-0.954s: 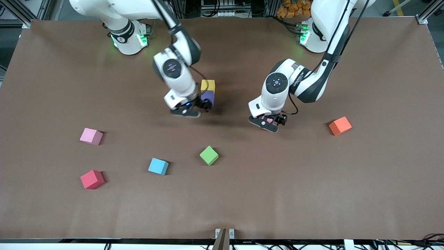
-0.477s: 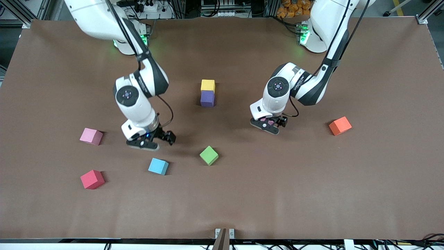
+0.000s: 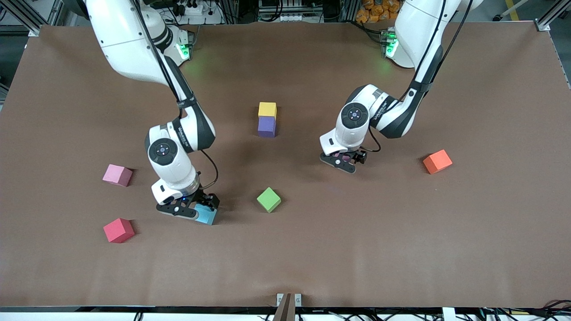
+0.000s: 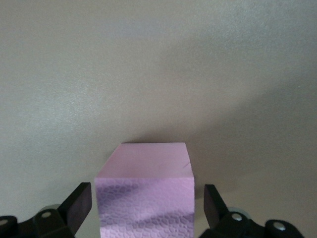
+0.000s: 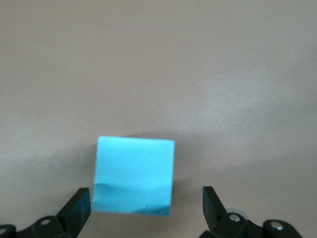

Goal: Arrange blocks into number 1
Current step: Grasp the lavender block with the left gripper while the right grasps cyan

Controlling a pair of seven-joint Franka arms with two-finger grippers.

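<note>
The right end effector had swung from the stacked yellow block and purple block down over the light blue block, fingers wide and straddling it. The left end effector waited, fingers wide around a pink block between them. The blue block sat skewed and off-centre; closing could twist it or nudge it away.

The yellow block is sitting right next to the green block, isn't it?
Not quite. The yellow block sits right next to the purple block, touching it. The green block lies alone, nearer the front camera. The front view shows this.
</note>
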